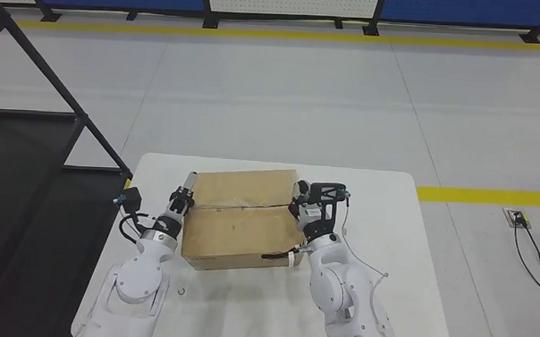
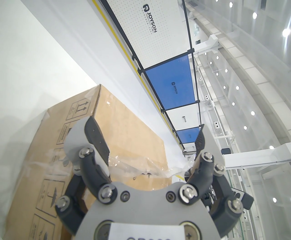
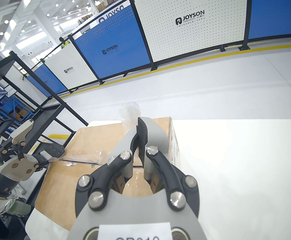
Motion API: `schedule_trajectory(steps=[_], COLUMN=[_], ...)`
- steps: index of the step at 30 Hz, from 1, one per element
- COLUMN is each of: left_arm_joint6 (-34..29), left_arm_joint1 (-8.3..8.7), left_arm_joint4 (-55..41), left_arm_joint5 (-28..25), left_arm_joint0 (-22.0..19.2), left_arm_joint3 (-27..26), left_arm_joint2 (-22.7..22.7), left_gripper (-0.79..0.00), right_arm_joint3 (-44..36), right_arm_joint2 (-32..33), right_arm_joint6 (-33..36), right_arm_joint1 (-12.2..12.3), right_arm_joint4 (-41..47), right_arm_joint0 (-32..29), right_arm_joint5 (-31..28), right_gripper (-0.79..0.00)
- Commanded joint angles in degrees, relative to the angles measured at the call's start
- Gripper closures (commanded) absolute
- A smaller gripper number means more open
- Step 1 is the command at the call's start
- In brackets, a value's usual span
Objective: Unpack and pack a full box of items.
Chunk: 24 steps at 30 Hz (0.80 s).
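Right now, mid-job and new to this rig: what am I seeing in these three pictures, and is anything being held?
This is a two-armed robot working at a white table. The top view looks down from above its arms. The other two pictures each come from a camera on one wrist, looking along that arm's own gripper. On the table stands one cardboard box with its flaps closed. The clear tape along its seam is partly peeled. The left gripper is open at one end of the box and holds nothing. The right gripper, at the other end, is shut and appears to pinch a crumpled strip of that tape.
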Motion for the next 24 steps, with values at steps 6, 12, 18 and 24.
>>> schedule_trajectory(steps=[6, 12, 18, 24], left_arm_joint6=[0.02, 0.08, 0.0, -0.05], left_arm_joint1=[-0.01, 0.02, 0.08, 0.1], left_arm_joint4=[-0.32, -0.5, -0.41, -0.44], left_arm_joint5=[-0.15, -0.19, -0.18, -0.18], left_arm_joint0=[0.04, 0.32, 0.44, 0.4], left_arm_joint3=[0.02, -0.39, -0.48, -0.45], left_arm_joint2=[0.08, -0.08, -0.26, -0.28], left_gripper=[-0.785, -0.785, -0.785, -0.785], right_arm_joint3=[1.49, 8.56, 15.09, 17.72], right_arm_joint2=[-0.7, -0.54, 0.02, 0.94], right_arm_joint6=[-4.31, -14.46, -19.83, -20.97], right_arm_joint1=[0.02, 0.2, 0.5, 0.88], right_arm_joint4=[-1.37, -1.44, 0.46, 1.56], right_arm_joint0=[0.3, 2.7, 5.07, 5.95], right_arm_joint5=[1.34, -1.23, -5.86, -6.91], right_gripper=[0.0, 0.0, 0.0, 0.0])
